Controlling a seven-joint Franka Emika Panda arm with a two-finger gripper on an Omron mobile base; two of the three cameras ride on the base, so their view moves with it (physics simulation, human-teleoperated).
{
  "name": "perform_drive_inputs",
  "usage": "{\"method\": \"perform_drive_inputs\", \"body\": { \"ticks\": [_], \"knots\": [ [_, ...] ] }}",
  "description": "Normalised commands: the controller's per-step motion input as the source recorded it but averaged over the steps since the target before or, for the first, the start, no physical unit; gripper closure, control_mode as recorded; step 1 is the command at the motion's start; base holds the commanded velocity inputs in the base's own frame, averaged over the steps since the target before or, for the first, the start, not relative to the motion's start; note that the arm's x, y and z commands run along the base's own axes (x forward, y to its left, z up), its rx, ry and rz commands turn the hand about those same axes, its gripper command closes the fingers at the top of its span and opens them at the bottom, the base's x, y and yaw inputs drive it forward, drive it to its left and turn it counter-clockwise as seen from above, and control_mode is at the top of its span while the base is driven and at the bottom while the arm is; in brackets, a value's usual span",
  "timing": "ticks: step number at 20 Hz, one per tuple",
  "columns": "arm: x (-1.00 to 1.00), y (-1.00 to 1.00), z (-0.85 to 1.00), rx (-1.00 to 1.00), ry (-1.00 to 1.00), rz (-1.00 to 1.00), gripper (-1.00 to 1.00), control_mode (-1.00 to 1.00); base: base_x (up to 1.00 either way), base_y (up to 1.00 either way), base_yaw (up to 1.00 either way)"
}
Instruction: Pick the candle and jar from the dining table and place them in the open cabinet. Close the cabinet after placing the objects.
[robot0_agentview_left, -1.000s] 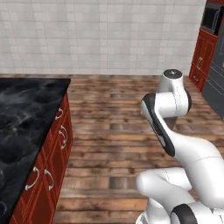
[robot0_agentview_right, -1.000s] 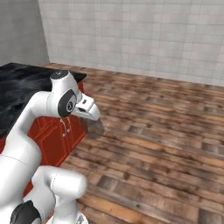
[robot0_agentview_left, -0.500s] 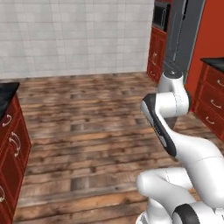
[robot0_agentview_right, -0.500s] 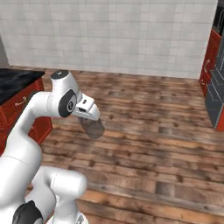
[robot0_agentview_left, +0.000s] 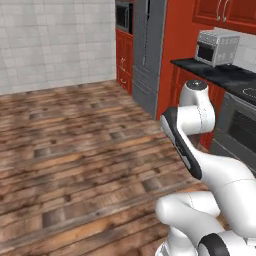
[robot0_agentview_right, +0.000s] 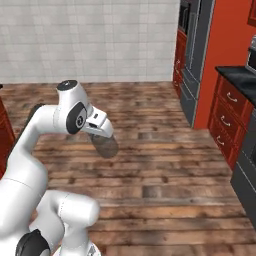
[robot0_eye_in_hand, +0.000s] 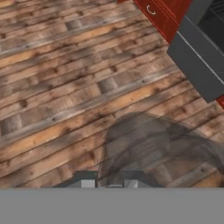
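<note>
I have the hand (robot0_agentview_right: 102, 137) clamped on the jar (robot0_agentview_right: 106, 146), carried in the air over the wooden floor (robot0_agentview_right: 165, 165). From the right base camera I see the jar as a dark, see-through cylinder hanging just below the white wrist, tilted, with the floorboards showing through it. The refrigerator (robot0_agentview_right: 192, 60) is my landmark: in that view the jar sits well to the left of it and nearer to me.

The hand camera gives me what the base cameras do not: the jar (robot0_eye_in_hand: 148, 148) from right behind the fingertips (robot0_eye_in_hand: 87, 183), a smoky shape fanning out across the boards, its body blurred so I cannot make out the neck or lid. Beyond it, toward the upper right of that picture, I see a dark grey appliance front (robot0_eye_in_hand: 199, 57) and a red drawer front (robot0_eye_in_hand: 159, 13) with a silver handle.

The left base camera shows the room past the arm: the refrigerator (robot0_agentview_left: 145, 55), and to the right of it a black worktop (robot0_agentview_left: 220, 72) over red lower cabinets, carrying a silver microwave (robot0_agentview_left: 217, 46). Red wall cupboards (robot0_agentview_left: 222, 12) hang above the microwave. To the left of the refrigerator stands a built-in oven (robot0_agentview_left: 122, 17) in a red column. The arm's upper link hides the hand there.
</note>
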Motion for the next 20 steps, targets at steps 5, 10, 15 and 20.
{"method": "perform_drive_inputs", "body": {
  "ticks": [5, 10, 15, 20],
  "knots": [
    [0.0, 0.0, 0.0, 0.0, 0.0, 0.0, 1.0, 1.0, -0.44, -0.35, -0.45],
    [0.0, 0.0, 0.0, 0.0, 0.0, 0.0, 1.0, 1.0, -0.41, -0.31, -0.46],
    [0.0, 0.0, 0.0, 0.0, 0.0, 0.0, 1.0, 1.0, -0.42, -0.34, -0.46],
    [0.0, 0.0, 0.0, 0.0, 0.0, 0.0, 1.0, 1.0, -0.24, -0.42, -0.44]
  ]
}}
